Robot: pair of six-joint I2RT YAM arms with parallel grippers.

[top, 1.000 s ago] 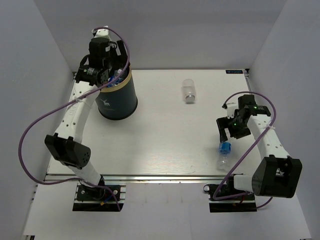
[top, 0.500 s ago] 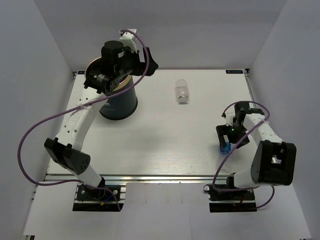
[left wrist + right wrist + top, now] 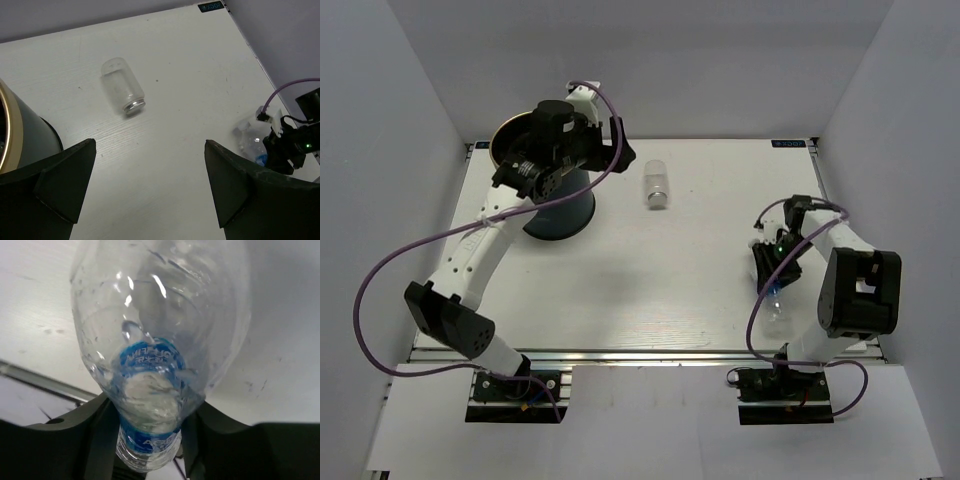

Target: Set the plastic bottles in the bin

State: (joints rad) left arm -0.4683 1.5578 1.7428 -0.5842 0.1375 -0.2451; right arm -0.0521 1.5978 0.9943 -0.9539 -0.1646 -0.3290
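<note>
Clear plastic filled the right wrist view: the blue-labelled bottle (image 3: 160, 315) lay at the near right of the table (image 3: 650, 280), its neck pinched between the fingers of the right gripper (image 3: 150, 440). That was probably because the neck gives the narrowest, firmest hold, and the top view showed this grip beside the arm. At the far left the left gripper (image 3: 149, 150) hung wide and empty beside the bin (image 3: 563, 212), apparently lining up on the plain bottle (image 3: 122, 87) lying at far centre, whose silvery end showed clearest in the left wrist view.
</note>
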